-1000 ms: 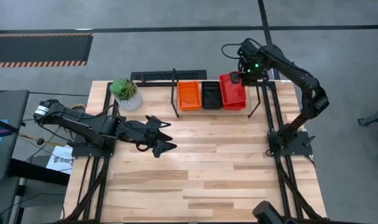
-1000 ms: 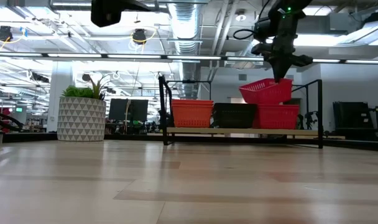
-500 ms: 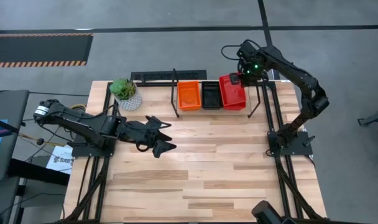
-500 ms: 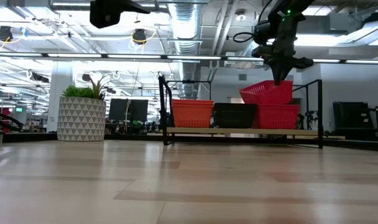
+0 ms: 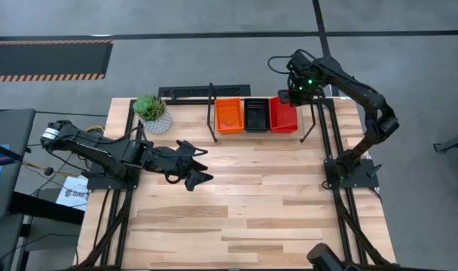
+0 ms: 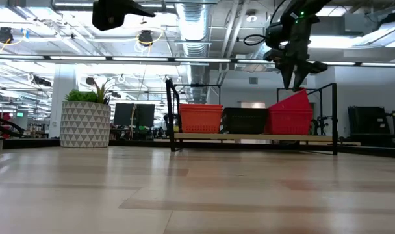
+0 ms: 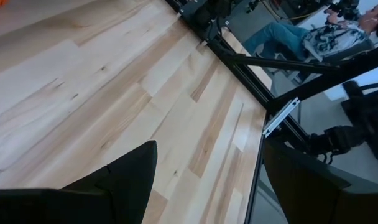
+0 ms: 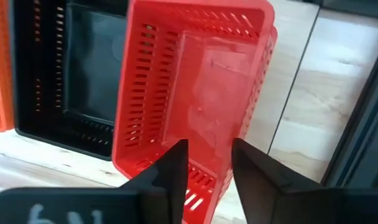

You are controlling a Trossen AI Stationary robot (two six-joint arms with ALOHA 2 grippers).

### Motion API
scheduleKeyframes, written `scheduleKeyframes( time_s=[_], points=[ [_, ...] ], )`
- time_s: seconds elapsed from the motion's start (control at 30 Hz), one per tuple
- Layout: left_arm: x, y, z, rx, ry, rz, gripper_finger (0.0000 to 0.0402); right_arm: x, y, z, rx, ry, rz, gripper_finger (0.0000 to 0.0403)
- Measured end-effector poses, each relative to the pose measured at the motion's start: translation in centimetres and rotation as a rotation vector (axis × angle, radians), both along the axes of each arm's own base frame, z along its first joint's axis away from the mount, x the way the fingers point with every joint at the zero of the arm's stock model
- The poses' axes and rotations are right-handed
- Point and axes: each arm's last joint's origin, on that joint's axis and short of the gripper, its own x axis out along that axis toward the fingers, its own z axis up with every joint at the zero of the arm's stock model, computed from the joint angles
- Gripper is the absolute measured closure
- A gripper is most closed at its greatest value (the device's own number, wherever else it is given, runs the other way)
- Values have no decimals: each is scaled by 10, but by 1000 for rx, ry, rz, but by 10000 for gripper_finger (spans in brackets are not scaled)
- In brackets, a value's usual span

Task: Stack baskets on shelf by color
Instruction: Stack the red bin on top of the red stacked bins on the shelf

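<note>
While the top red basket (image 6: 290, 106) sits tilted in the red stack at the shelf's (image 6: 249, 137) right end, I see my right gripper (image 6: 293, 83) above its raised edge, fingers slightly parted, gripping nothing. Black basket (image 5: 255, 115) and orange basket (image 5: 229, 115) lie toward nine o'clock. Left gripper (image 5: 201, 165) waits mid-table, open and empty.

The left hand (image 7: 201, 186) hovers over the bare light-wood bench (image 7: 102, 81), its two dark fingers (image 7: 124, 177) spread apart near the bench's edge. Beyond that edge, a black frame (image 7: 288, 62) and a seated person (image 7: 313, 37).
</note>
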Motion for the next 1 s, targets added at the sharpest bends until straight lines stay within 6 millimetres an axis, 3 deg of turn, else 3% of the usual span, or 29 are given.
scheduleKeyframes(
  time_s=[0.13, 0.3, 0.77, 0.9, 1.0],
  points=[
    [-1, 0, -1, 3, 13, 0, 123, -4, 5, 13, -63, -48, 5, 241],
    [-1, 0, -1, 4, 11, 2, 123, -3, 11, 21, -104, -83, 17, 247],
    [-1, 1, -2, 20, 23, 23, 123, 16, -9, -18, 9, 20, 46, 284],
    [-2, 1, -3, 24, 38, 23, 123, 19, -12, -21, 1, 12, 46, 284],
    [-2, 1, -4, 25, 43, 23, 123, 15, -8, -10, -36, -19, 55, 284]
  ],
)
